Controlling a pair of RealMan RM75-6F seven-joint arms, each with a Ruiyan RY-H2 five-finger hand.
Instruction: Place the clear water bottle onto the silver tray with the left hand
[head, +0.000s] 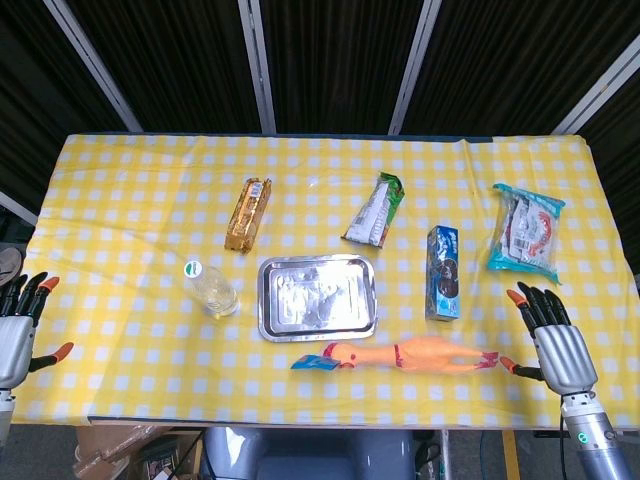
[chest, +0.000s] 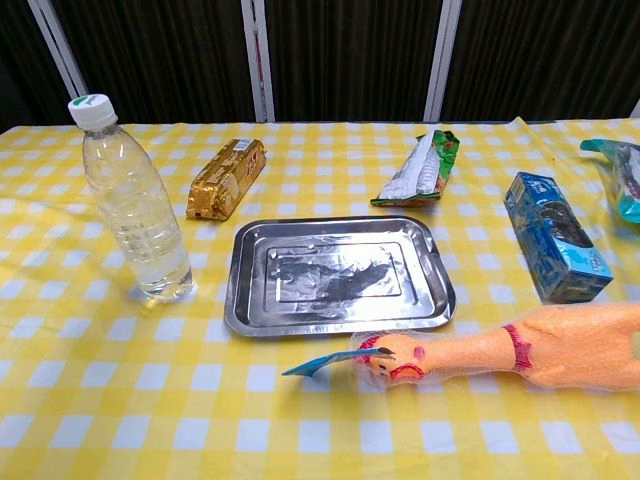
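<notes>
My left hand (head: 18, 325) hovers empty, fingers spread, at the table's left edge. The clear water bottle (chest: 133, 202) stands upright, well apart from my hand, just left of the silver tray (chest: 335, 275), not touching it.

On the counter (head: 130, 330), a tray (head: 317, 297) sits at centre, a water bottle (head: 211, 288) standing upright just to its left. Behind lie a wrapped bar (head: 248, 214) and a snack pouch (head: 375, 210). A box (head: 442, 272) lies right of the tray, a bag (head: 527, 231) farther right. A rubber chicken (head: 400, 356) lies before the tray.
</notes>
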